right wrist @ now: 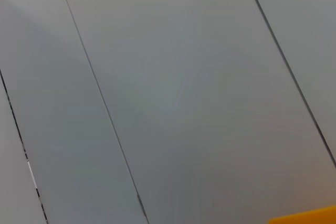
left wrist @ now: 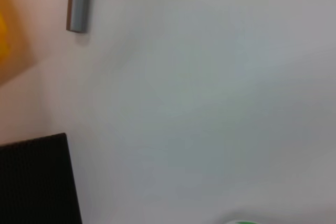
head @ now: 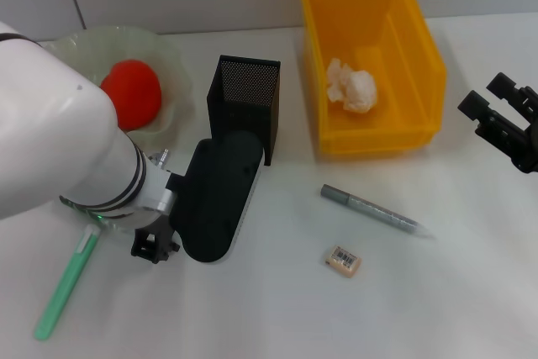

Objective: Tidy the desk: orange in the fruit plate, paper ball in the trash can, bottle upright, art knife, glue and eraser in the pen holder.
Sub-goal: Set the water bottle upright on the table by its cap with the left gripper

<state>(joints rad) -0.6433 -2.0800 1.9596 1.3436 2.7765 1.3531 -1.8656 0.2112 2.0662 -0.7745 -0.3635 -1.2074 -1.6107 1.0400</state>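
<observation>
Head view shows you the red-orange round orange [head: 132, 92] already in the pale-green scalloped glass fruit plate [head: 172, 56] at upper left, and the crumpled white paper ball [head: 353, 87] inside the bright-yellow rectangular trash can [head: 420, 35] at upper right. The small beige eraser [head: 342, 260] with its barcode label lies low in the centre, near a grey pen-shaped tool [head: 374, 211]; a green stick [head: 67, 283] lies at lower left. Your left gripper [head: 155, 246] hangs low beside the square black mesh pen holder [head: 245, 102], its fingers hidden, so you cannot tell their state. Your right gripper [head: 504, 119] waits at the right edge with fingers apart. Watch the bulky left wrist: swinging toward the eraser could knock the holder over. No bottle is visible. The desk is plain white, backed by a pale tiled wall.
</observation>
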